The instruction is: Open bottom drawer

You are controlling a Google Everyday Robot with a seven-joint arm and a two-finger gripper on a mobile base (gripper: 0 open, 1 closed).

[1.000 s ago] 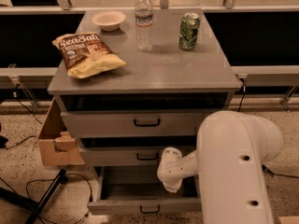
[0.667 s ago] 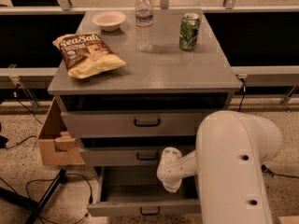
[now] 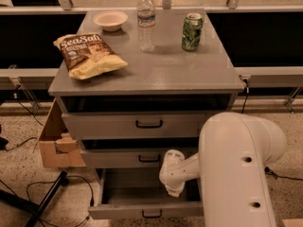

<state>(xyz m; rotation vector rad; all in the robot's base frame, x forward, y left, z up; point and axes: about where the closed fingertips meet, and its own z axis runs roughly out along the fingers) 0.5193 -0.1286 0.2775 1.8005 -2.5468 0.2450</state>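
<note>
The bottom drawer (image 3: 142,211) is the lowest of three grey drawers and stands pulled out, showing its plain grey interior (image 3: 135,188) and a small black bar handle (image 3: 151,215) on its front panel. The white arm reaches in from the right; its wrist (image 3: 173,174) hangs over the right side of the open drawer. The gripper itself is hidden behind the wrist and the large white arm housing (image 3: 236,169). The middle drawer (image 3: 142,158) and top drawer (image 3: 137,125) sit slightly out.
On the cabinet top (image 3: 161,72) lie a chip bag (image 3: 87,55), a small bowl (image 3: 110,20), a water bottle (image 3: 146,21) and a green can (image 3: 191,32). A cardboard box (image 3: 54,143) stands at the cabinet's left. Cables and a black stand leg (image 3: 45,200) lie on the floor.
The bottom drawer has slid a little further out toward the camera. The arm has hardly moved.
</note>
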